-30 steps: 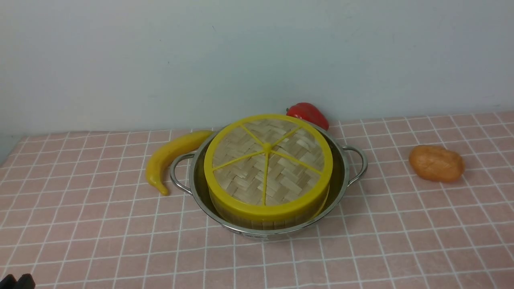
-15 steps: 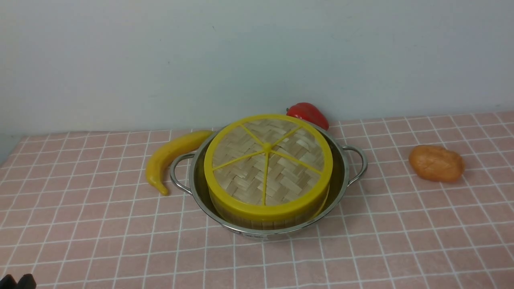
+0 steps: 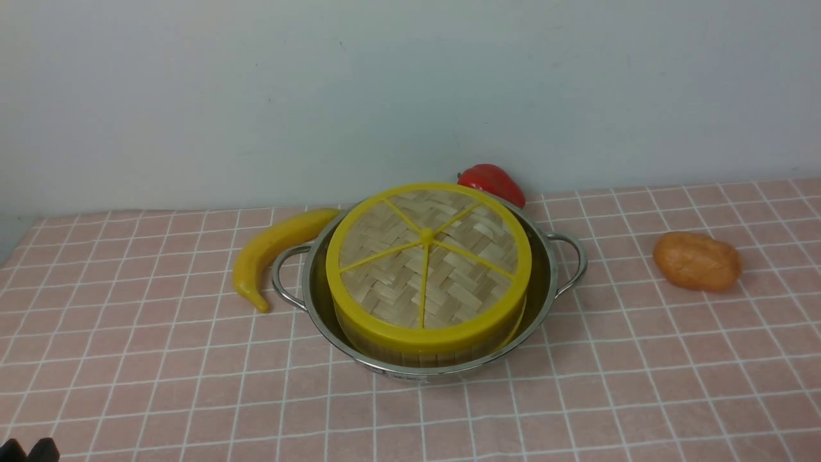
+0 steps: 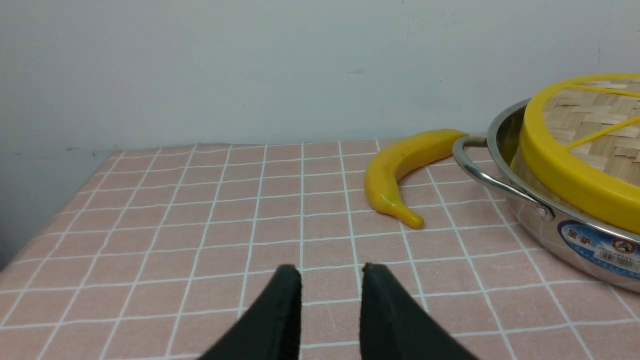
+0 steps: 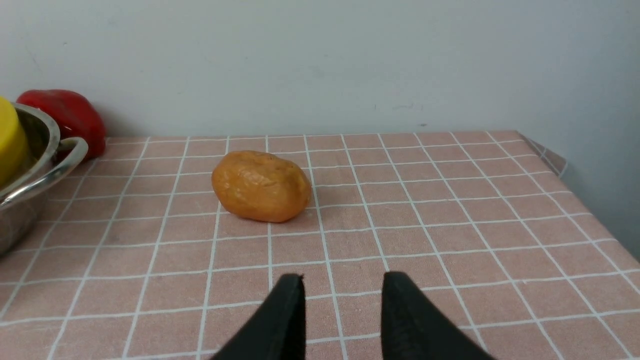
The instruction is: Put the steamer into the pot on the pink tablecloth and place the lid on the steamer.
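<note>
Lid [image 3: 428,264]: seated flat on the steamer [image 3: 423,351], yellow rim uppermost, five spokes meeting at the hub. Also visible at the edge of the left wrist view [image 4: 582,150].

Steamer: standing inside the pot [image 3: 545,282], only a strip of slatted wall showing below the lid rim. Contents hidden by the lid.

Pot: resting on the cloth [image 3: 160,359] at mid-counter, one wire handle to each side. Blue label on the outer wall in the left wrist view [image 4: 565,235]. Edge and one handle in the right wrist view [image 5: 30,180].

Banana [image 3: 272,253]: lying on the cloth just left of the pot, beside the left handle; contact with the handle possibly present, not confirmable. Seen also at [image 4: 400,170].

Red pepper [image 3: 492,183]: behind the pot, against the wall; also at [image 5: 65,117].

Potato [image 3: 697,260]: on the cloth, well right of the pot; also at [image 5: 260,186].

Left claw [image 4: 331,280]: fingers spread, nothing between them, well above bare cloth near the counter's front left, well apart from the pot. Tips just visible in the front view [image 3: 29,449].

Right claw [image 5: 344,285]: fingers spread, holding nothing, over bare cloth in front of the potato, apart from it.
</note>
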`<state>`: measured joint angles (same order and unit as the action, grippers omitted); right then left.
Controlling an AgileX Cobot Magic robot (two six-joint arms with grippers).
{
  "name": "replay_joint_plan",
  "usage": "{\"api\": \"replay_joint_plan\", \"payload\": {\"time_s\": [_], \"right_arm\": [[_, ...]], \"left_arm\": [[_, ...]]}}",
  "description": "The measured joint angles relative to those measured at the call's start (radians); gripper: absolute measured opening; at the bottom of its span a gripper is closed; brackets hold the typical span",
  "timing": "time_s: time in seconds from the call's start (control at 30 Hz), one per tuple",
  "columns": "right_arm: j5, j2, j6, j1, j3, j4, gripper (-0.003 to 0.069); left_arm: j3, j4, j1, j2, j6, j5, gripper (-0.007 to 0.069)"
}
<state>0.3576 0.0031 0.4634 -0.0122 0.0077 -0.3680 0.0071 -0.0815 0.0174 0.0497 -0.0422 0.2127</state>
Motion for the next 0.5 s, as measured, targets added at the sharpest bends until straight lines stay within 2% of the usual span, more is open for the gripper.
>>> {"api": "replay_joint_plan", "payload": {"time_s": [0.5], "right_arm": [[0.0,0.0,0.0,0.0,0.0,0.0,0.024]], "left_arm": [[0.0,0.0,0.0,0.0,0.0,0.0,0.0211]]}}
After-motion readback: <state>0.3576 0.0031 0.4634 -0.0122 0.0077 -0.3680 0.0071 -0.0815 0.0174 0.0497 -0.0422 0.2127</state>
